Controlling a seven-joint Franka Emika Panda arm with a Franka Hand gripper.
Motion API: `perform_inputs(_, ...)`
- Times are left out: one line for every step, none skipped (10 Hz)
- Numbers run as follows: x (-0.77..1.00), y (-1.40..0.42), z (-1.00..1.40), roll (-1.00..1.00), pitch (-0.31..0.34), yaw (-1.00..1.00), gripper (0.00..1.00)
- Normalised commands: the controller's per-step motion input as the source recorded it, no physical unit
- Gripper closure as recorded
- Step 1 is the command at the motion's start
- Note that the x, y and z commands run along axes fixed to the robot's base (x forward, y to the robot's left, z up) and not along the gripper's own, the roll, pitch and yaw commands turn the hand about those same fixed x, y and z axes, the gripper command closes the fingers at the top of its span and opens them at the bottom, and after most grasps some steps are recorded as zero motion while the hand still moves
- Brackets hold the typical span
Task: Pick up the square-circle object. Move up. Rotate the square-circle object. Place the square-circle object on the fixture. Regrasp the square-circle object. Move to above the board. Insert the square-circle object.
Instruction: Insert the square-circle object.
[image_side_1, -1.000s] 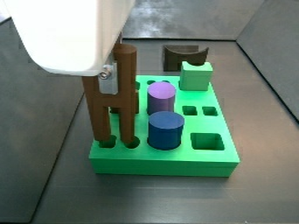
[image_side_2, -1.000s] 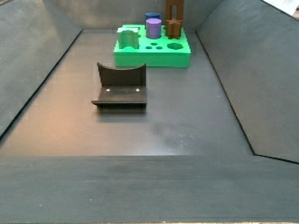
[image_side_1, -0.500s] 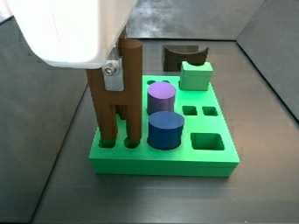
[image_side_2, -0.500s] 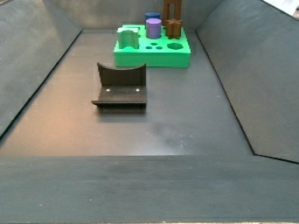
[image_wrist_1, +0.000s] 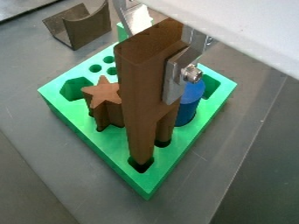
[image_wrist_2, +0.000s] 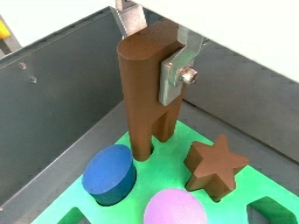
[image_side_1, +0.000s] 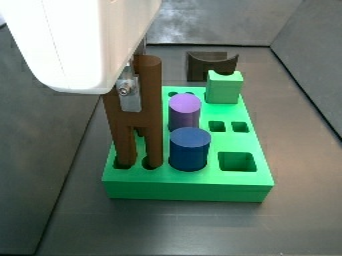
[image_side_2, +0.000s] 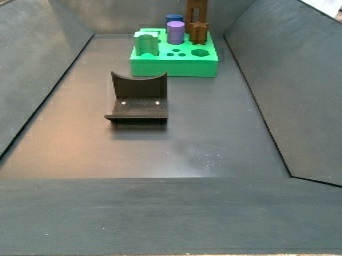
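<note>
Side views show the gripper (image_side_1: 130, 88) slightly lower than half a second ago, still clamped on the bar (image_side_1: 138, 115), which stands upright in the board (image_side_1: 201, 178) at its edge. Wrist views add a star peg (image_wrist_2: 216, 164) beside it; open floor surrounds the fixture (image_side_2: 136, 98)

— How's the light on your end?
— I get even, soft overhead light; the board (image_side_1: 201, 175) reads saturated green, shadows beneath it faint.
— Any glare?
— I see a pale sheen on the floor (image_side_2: 201, 150). The gripper (image_side_1: 130, 88) housing nearly blows out white, slightly soft up close.
</note>
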Motion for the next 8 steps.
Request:
perform_inputs(0.0,-0.06,-0.29,0.11,-0.051,0.03,1.0)
perform_inputs(-0.05,-0.15,-0.34,0.15,-0.063,0.16,1.0)
perform_inputs(-0.17,-0.16,-0.34,0.08,-0.17,0.11,1.0)
perform_inputs(-0.19,-0.23,-0.3,0.09,-0.187,0.02,1.0)
perform_inputs(-0.15,-0.19,-0.33,0.08,-0.173,0.0,1.0)
perform_inputs(-0.12,-0.05,-0.41,0.1,-0.151,0.0,1.0)
perform_inputs(0.0,0.0,-0.38,0.08,-0.111,0.0,1.0)
perform_inputs(0.0,0.1,-0.33,0.0,-0.067,0.0,1.0)
